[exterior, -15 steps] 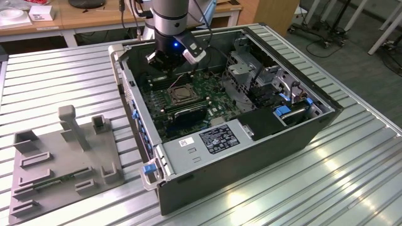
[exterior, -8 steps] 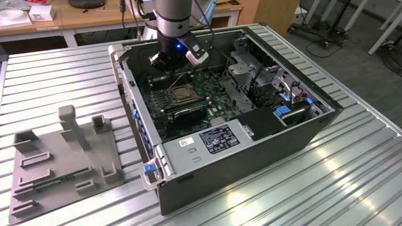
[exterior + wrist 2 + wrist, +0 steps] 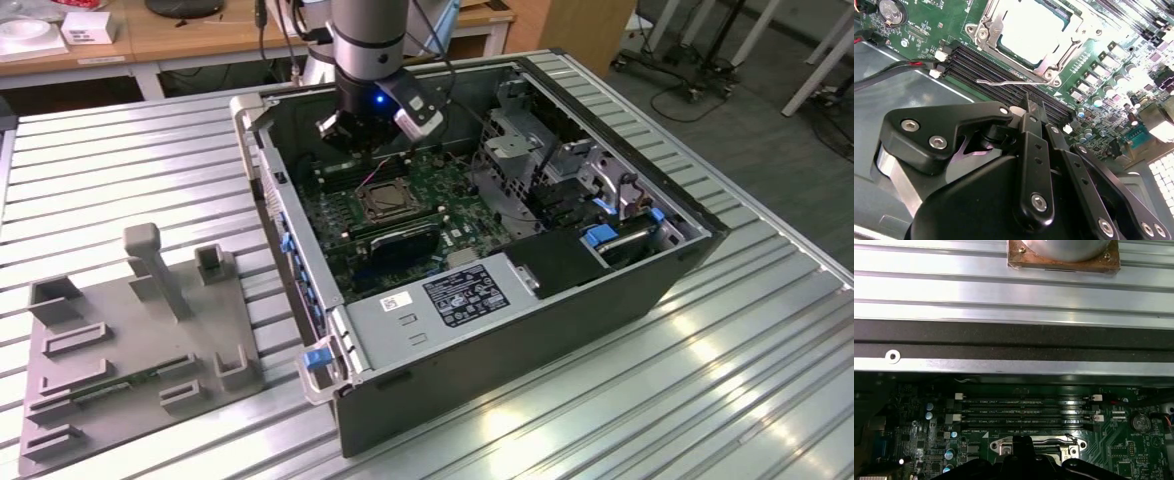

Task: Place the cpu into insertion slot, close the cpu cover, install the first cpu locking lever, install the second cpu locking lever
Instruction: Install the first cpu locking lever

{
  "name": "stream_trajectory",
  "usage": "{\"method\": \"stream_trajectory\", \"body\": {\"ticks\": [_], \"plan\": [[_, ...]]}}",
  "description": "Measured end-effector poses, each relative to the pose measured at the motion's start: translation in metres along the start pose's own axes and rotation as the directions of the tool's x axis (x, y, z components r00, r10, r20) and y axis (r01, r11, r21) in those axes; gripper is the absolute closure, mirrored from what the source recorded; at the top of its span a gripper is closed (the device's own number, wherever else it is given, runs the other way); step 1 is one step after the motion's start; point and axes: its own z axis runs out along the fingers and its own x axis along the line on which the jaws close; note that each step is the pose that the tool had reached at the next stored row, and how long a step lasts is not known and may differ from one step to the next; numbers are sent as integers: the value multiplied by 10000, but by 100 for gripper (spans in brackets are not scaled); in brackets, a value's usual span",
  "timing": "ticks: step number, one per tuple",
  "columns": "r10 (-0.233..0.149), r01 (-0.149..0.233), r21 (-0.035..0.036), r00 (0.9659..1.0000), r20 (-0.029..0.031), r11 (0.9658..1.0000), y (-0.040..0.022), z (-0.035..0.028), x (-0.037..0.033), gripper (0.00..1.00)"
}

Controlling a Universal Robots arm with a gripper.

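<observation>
Ribbed metal table [image 3: 747,380], wooden desk [image 3: 200,35] behind, grey floor [image 3: 707,100]

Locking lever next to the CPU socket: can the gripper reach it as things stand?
Probably yes. The locking lever sticks out over the memory slots just ahead of the gripper, with nothing visible between them.

- Exterior view: even overhead light, glare streaks on bench [image 3: 694,400] slats; case [image 3: 534,330] interior dim.
- Second wrist view: cpu [image 3: 1029,30] blown out white (detail lost).
- First wrist view: motherboard [image 3: 914,440] dark, slightly soft.
</observation>
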Motion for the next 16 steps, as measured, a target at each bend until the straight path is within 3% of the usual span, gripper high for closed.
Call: {"method": "stream_trajectory", "body": {"ticks": [16], "plan": [[8, -8, -113, 10000, 0, 9999, -12, 89, -94, 89]]}}
